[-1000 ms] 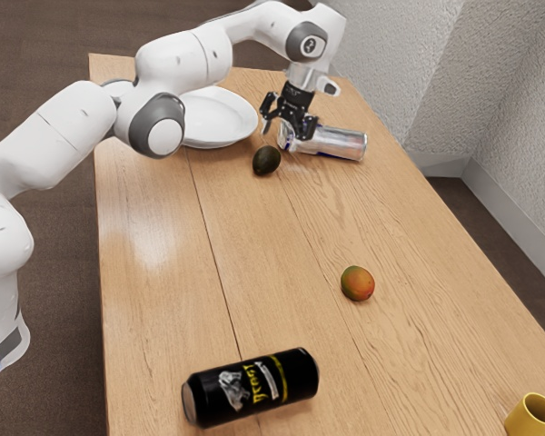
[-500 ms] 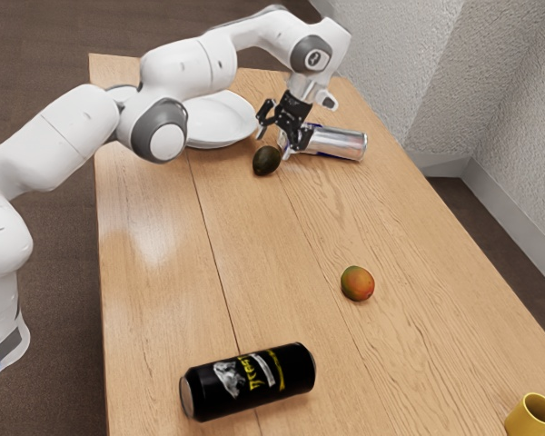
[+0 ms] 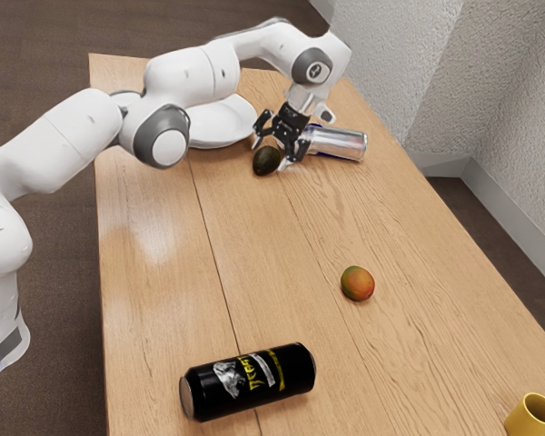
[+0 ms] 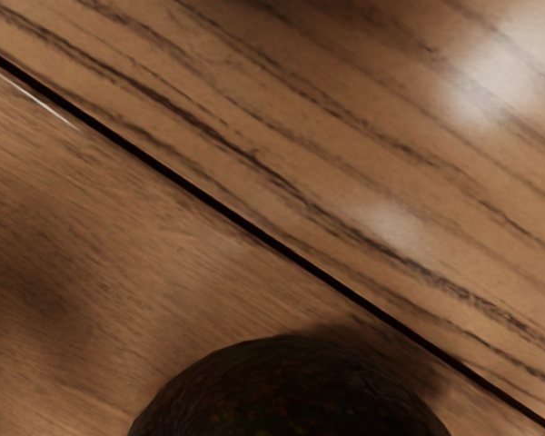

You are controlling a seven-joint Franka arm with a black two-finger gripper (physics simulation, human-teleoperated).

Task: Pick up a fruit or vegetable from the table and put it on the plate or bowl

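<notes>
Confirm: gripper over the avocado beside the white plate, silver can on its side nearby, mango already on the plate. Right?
One thing is wrong: the mango is not on the plate; the exterior view shows it lying on the table, far from it. The rest holds: gripper over the avocado, silver can on its side nearby.

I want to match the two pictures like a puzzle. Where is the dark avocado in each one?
Exterior view: the avocado lies on the table just under the open gripper, between the white plate and the silver can.
Wrist view: the avocado is the dark round thing right under the hand.
Shared landmark: the dark plank seam in the wood beside the avocado.
</notes>
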